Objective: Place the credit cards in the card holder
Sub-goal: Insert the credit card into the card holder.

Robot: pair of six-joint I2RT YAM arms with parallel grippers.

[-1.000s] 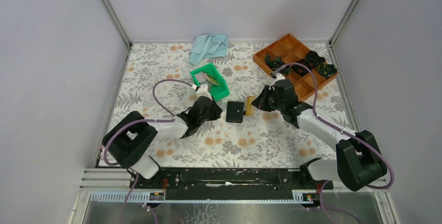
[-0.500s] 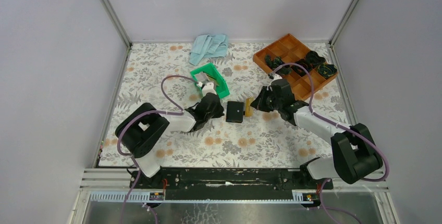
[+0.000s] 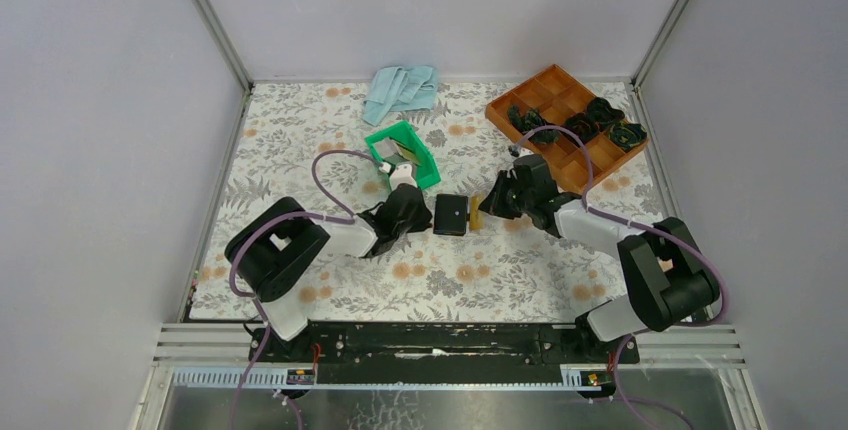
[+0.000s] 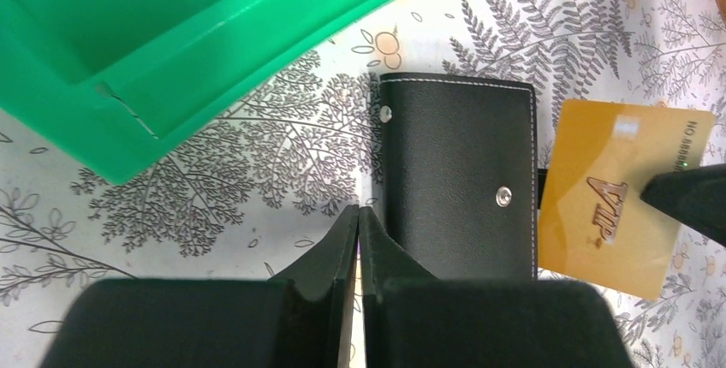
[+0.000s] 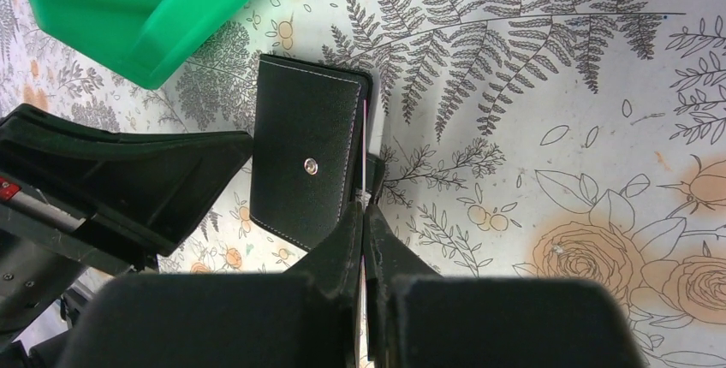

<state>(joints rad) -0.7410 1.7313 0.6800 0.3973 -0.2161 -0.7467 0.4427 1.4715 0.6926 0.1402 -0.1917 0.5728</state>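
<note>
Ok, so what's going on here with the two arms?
The right gripper is shut on a gold plastic VIP card, holding it at the right edge of the small black leather-look card holder, which lies closed on the floral tablecloth. The left gripper, shut and empty, sits at the holder's opposite edge, seemingly bracing it. The card is not in yet.
</note>
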